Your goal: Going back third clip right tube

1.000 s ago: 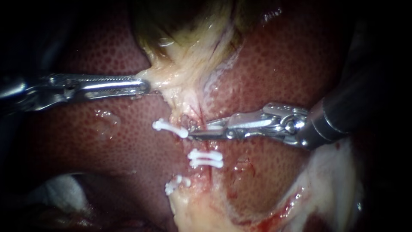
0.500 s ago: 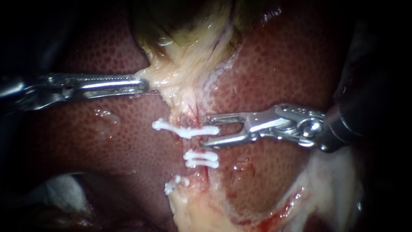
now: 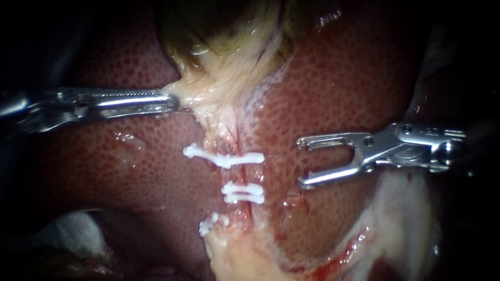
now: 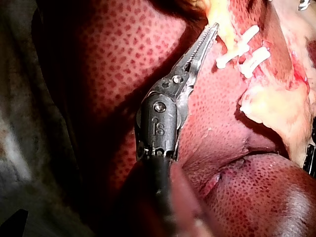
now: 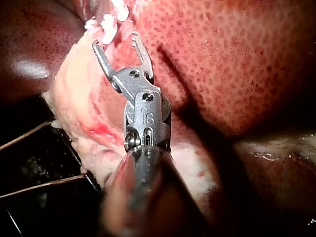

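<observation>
Found the right instrument [image 3: 301, 162] standing off to one side of the clipped tube [image 3: 240, 174], jaws spread wide and holding nothing, over bare liver [image 3: 364, 78]. Found the left instrument [image 3: 174, 103] clamped on pale tissue [image 3: 208, 99] at the foot of the gallbladder [image 3: 224, 31], with that tissue drawn taut toward its side.

Counted the clips across the tube: two upper clips end to end, a close pair [image 3: 243, 192] below it, and a lowest clip [image 3: 211, 224]. Took the right-hand upper clip as the task's third clip, lying crosswise and well apart from the open jaws. Not confirmed from the endoscope view as seated on the right tube; possibly so, going by the task sentence.

Risks:
- Could graze the liver with the lower jaw if carried low while spread.
- Could snag the near end of the right-hand upper clip if swung back toward the tube.
- Could tear the pale tissue, or lose it, if pulled harder by the left instrument, slackening the tube and loading the clips.

Views compared:
- Left wrist view: shows the toothed jaws closed on pale tissue with clips just beside the tip, plainer than in the endoscope view. Shows only a bit of the right instrument's tip, at the top right corner.
- Right wrist view: shows both open jaws empty, beside a pale tissue edge with a bloodied patch [image 5: 96, 132]. Shows no left instrument.
- Endoscope view only: shows both instruments and every clip together.
</observation>
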You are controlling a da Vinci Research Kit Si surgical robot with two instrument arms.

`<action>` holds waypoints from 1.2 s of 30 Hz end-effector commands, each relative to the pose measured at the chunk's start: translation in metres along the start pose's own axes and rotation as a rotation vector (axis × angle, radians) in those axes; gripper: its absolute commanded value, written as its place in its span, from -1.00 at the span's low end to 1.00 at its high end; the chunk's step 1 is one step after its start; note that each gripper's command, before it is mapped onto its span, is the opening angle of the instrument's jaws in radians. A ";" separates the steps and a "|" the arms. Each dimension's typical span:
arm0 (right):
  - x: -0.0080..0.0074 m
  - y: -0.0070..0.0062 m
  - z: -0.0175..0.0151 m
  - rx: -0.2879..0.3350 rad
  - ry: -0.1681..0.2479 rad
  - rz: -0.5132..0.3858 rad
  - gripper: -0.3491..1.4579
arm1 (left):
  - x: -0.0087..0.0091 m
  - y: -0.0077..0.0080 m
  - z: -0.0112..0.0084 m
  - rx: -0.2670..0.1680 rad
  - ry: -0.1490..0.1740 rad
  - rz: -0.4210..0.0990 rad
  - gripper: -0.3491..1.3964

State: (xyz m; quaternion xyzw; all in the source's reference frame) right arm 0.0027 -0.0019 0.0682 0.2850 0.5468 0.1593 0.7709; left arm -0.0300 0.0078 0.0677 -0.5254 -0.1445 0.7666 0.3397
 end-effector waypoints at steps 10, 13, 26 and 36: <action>0.0001 -0.0001 -0.0002 0.002 0.000 0.000 -0.07 | -0.0010 -0.0002 0.0023 0.014 0.003 0.005 -1.00; 0.0001 -0.0001 -0.0002 0.002 0.000 0.000 -0.07 | -0.0015 -0.0002 0.0038 0.007 0.003 0.007 -1.00; 0.0001 -0.0001 -0.0001 0.002 0.000 0.000 -0.07 | -0.0041 -0.0004 0.0095 -0.019 -0.011 0.023 -1.00; 0.0001 -0.0002 -0.0001 0.002 0.000 0.000 -0.06 | -0.0040 -0.0004 0.0093 -0.020 -0.012 0.022 -1.00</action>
